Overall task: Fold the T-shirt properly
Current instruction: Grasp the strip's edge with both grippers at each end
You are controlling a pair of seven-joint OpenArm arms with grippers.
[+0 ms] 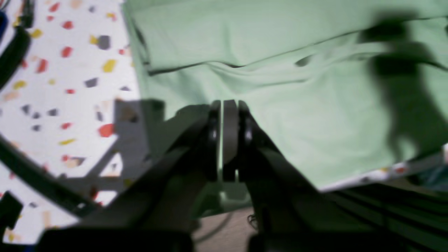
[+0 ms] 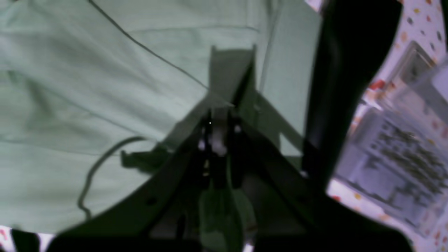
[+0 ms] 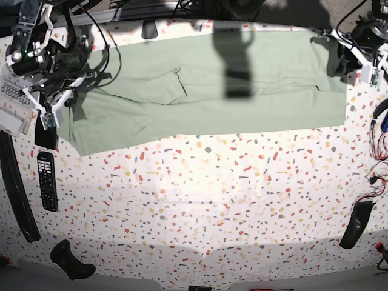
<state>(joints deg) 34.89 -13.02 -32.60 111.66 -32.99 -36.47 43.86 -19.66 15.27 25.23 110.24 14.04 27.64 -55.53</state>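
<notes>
Pale sage-green cloth T-shirt (image 3: 206, 91) stretched along tabletop's far edge; left end effector (image 1: 229, 140) & right end effector (image 2: 218, 140) both shut and empty, hovering well above its ends.

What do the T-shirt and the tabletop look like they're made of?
T-shirt: thin, soft matte knit, likely cotton or a blend; it drapes in shallow creases and its folded layers lie nearly flat.
Tabletop: smooth hard white surface with coloured flecks, terrazzo-look; real stone or printed laminate, can't tell.
</notes>
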